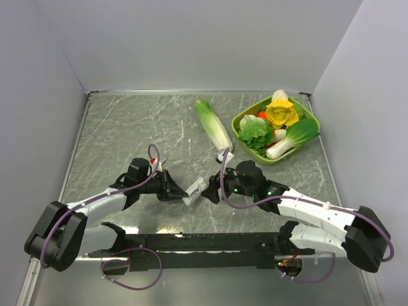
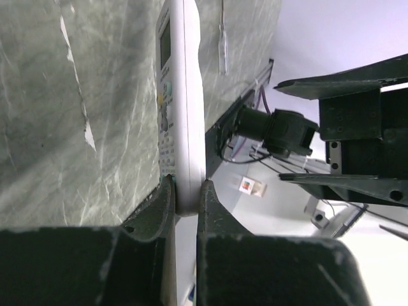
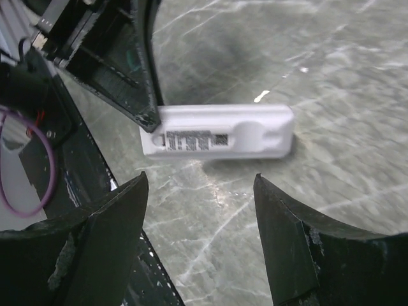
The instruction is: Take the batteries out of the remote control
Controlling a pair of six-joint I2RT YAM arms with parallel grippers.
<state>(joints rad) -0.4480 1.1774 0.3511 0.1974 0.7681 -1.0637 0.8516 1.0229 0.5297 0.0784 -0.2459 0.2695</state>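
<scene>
The white remote control (image 1: 194, 190) lies just above the table between my two grippers. My left gripper (image 1: 181, 193) is shut on its left end; the left wrist view shows the remote (image 2: 182, 95) edge-on, with its button face turned left, pinched between my fingers (image 2: 187, 191). My right gripper (image 1: 211, 191) is open and empty just right of the remote. In the right wrist view the remote's back (image 3: 217, 131) shows a printed label and a closed cover, just beyond my open gripper (image 3: 201, 182). The batteries are hidden.
A long pale-green cabbage (image 1: 213, 124) lies behind the remote. A green bowl (image 1: 237, 124) of toy vegetables stands at the back right. A black rail (image 1: 204, 242) runs along the near edge. Grey walls close in the table at the back and on both sides.
</scene>
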